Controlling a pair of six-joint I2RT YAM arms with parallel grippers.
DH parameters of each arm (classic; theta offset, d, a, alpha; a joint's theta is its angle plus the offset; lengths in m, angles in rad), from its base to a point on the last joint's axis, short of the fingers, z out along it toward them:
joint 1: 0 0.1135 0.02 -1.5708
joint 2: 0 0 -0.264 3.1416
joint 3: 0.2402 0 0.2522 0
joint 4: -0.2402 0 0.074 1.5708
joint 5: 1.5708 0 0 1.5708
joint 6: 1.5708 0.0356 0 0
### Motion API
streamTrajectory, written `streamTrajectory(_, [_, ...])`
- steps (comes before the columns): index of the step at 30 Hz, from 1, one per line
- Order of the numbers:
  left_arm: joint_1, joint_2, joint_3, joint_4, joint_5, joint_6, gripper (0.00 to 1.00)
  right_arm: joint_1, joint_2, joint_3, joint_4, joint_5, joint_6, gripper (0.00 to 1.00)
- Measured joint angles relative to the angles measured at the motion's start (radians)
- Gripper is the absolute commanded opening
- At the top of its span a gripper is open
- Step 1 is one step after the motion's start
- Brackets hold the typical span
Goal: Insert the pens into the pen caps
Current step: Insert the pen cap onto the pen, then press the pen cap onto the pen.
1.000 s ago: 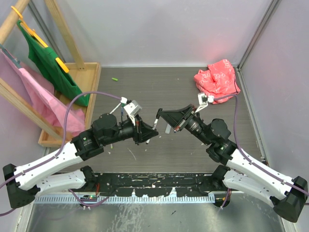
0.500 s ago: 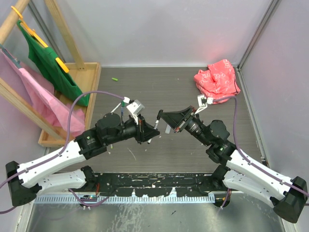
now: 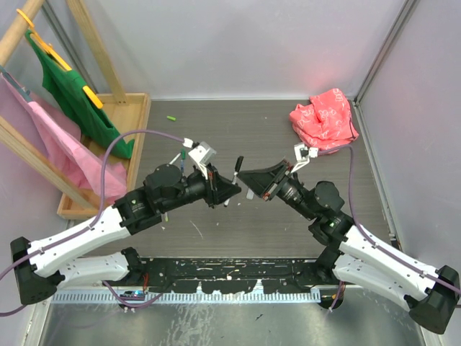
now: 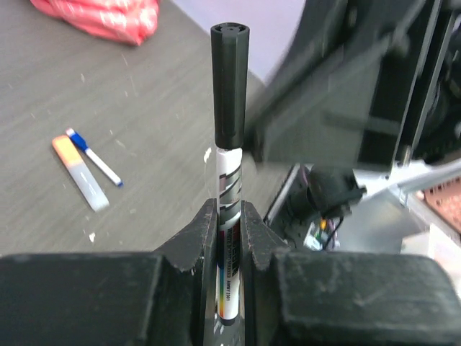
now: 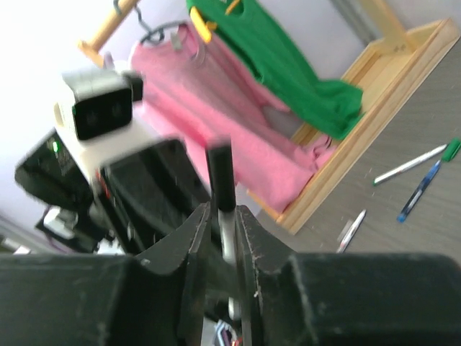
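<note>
left gripper (image 4: 229, 214) clamps a black-capped pen (image 4: 228, 176); right gripper (image 5: 223, 216) flanks it, opening.

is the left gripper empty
No, the left gripper is shut on a white pen that has a black cap on its end.

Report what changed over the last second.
The left pincer, shut on the pen, has pushed rightward toward the right pincer. The pen's tip now sits in the black cap. The right pincer is letting the cap go. The red bag and clothes rack stayed put.
</note>
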Motion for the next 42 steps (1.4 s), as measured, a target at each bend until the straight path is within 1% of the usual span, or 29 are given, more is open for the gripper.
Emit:
streamTrajectory(4, [0.013,-0.004,0.016,0.064,-0.034,0.003,0.00,0.023,-0.016,0.006,-0.080,-0.043,-0.003,0.34])
streamTrajectory(9, [0.014,-0.031,0.011,0.083,-0.044,0.004,0.00,0.023,-0.045,0.080,-0.202,-0.043,-0.034,0.41])
streamTrajectory(14, [0.014,-0.092,0.005,0.080,-0.043,0.005,0.00,0.023,-0.091,0.147,-0.277,-0.019,-0.074,0.46])
streamTrajectory(20, [0.015,-0.137,0.003,0.077,0.018,0.015,0.00,0.023,-0.074,0.248,-0.325,-0.003,-0.121,0.58])
streamTrajectory(25, [0.015,-0.154,-0.019,0.071,0.089,0.021,0.00,0.023,-0.006,0.333,-0.328,-0.013,-0.150,0.65])
streamTrajectory(30, [0.015,-0.157,-0.026,0.057,0.139,0.022,0.00,0.023,0.062,0.379,-0.327,-0.041,-0.164,0.66])
streamTrajectory(35, [0.015,-0.156,-0.026,0.054,0.168,0.023,0.00,0.023,0.101,0.383,-0.328,-0.067,-0.165,0.65])
streamTrajectory(40, [0.015,-0.148,-0.026,0.054,0.182,0.023,0.00,0.023,0.117,0.383,-0.314,-0.116,-0.164,0.60])
streamTrajectory(42, [0.015,-0.142,-0.026,0.054,0.185,0.023,0.00,0.023,0.119,0.383,-0.303,-0.140,-0.165,0.56])
